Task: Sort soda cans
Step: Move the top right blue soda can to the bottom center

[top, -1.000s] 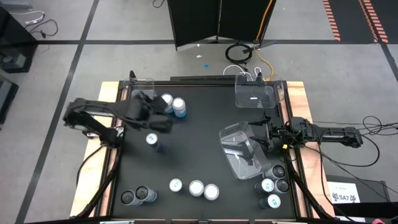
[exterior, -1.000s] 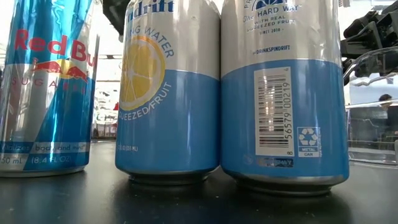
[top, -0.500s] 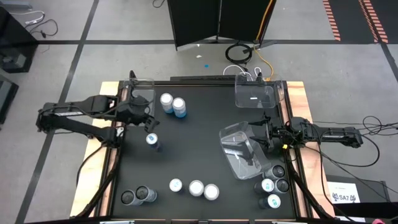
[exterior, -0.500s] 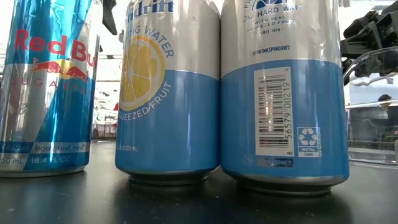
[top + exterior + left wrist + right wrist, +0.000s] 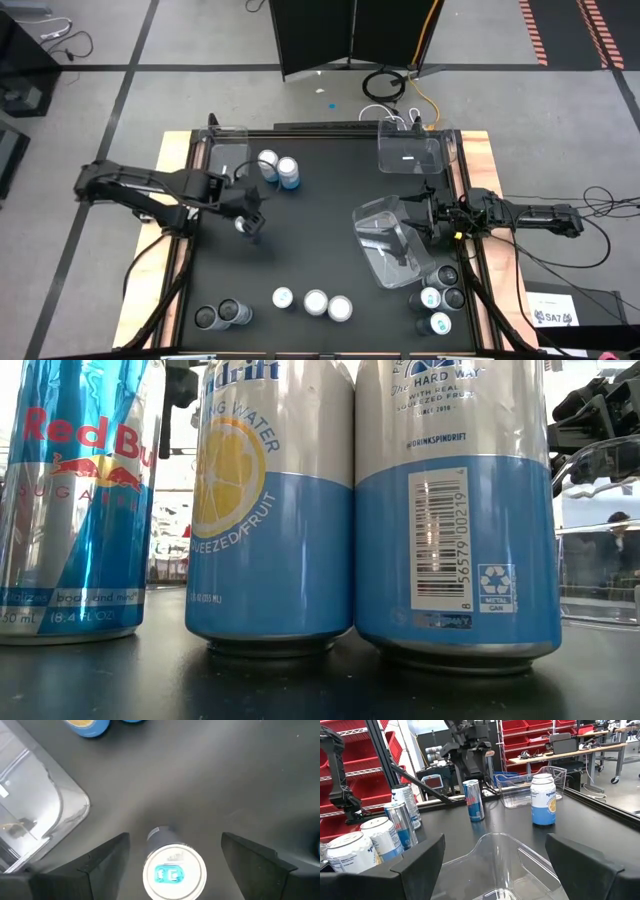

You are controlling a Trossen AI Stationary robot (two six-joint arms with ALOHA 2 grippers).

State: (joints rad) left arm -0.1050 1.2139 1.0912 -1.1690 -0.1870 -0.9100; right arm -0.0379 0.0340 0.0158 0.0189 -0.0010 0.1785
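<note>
Hovering over a lone slim blue can (image 5: 243,226), left gripper (image 5: 175,870) has fingers spread wide, can standing between them untouched, near the corner bin (image 5: 226,150). Right gripper (image 5: 432,217) is open at the tilted clear bin's rim.

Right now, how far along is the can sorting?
Done: nothing visibly; the left bin shows no cans. In hand: the open left gripper straddles a lone Red Bull can; the right gripper is open at a tilted clear bin. Left: every other can.
</note>
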